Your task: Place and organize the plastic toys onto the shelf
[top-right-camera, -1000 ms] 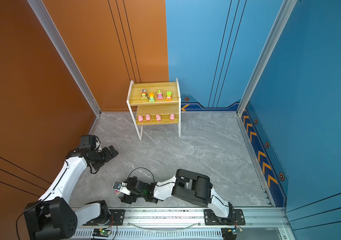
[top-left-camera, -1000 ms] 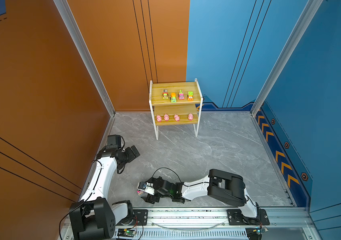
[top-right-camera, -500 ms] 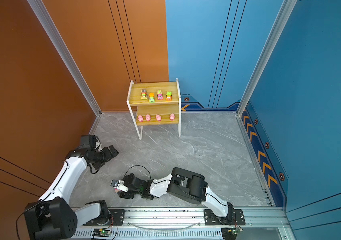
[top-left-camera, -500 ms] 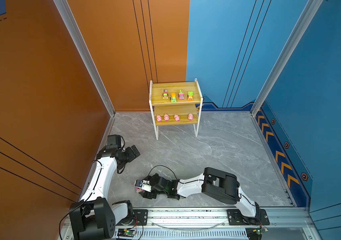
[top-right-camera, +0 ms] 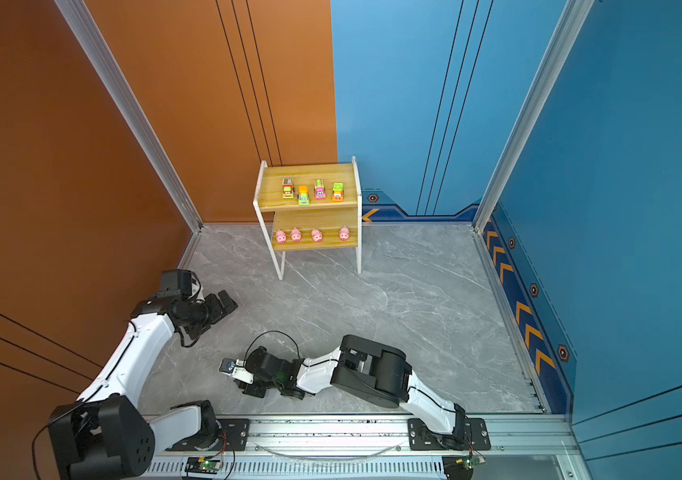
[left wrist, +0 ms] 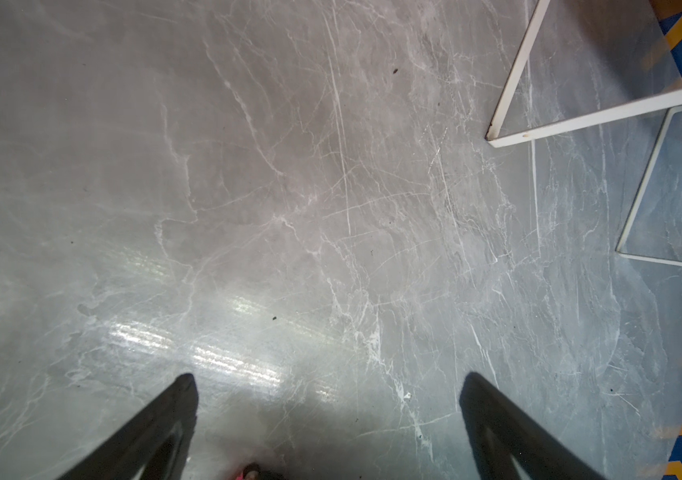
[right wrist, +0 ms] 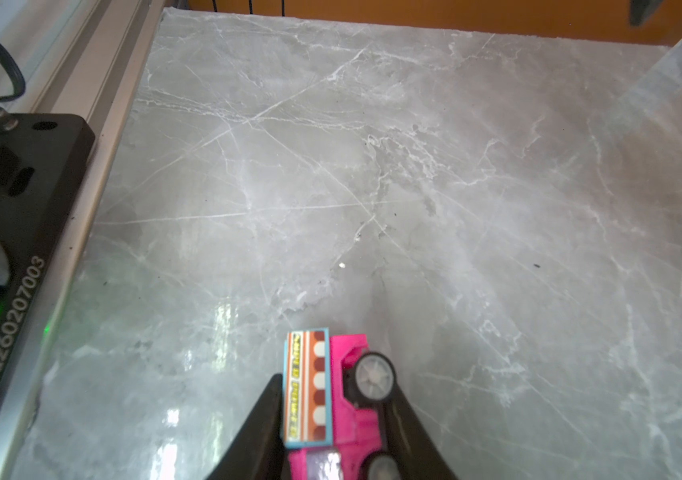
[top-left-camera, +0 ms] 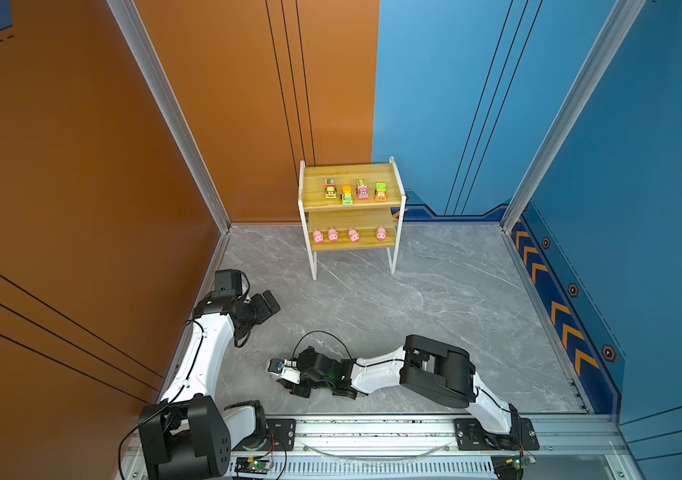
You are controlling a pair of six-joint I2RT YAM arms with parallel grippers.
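Walls you see: orange panels (top-left-camera: 81,166) left, blue panels (top-left-camera: 642,187) right, thin dark lines on both | corners: silver metal posts (top-left-camera: 177,124) | floor (top-left-camera: 434,316): glossy grey marble, white veins | right wall's base: dark blue strip (top-left-camera: 551,299) with orange chevrons | light: bright glare (left wrist: 231,361) on the floor

The shelf (top-left-camera: 313,189), two yellowish wooden boards in a thin white frame, stands upright near the back wall. Four bright cartoon vehicles (top-left-camera: 346,195) sit in a row on its top board, and four pink pigs (top-left-camera: 333,235) line the lower board. A fifth toy, a pink truck (right wrist: 347,424) with a striped roof sticker and black wheels, is pinched between the jaws of the right gripper (right wrist: 333,378), down at the grey worktop.
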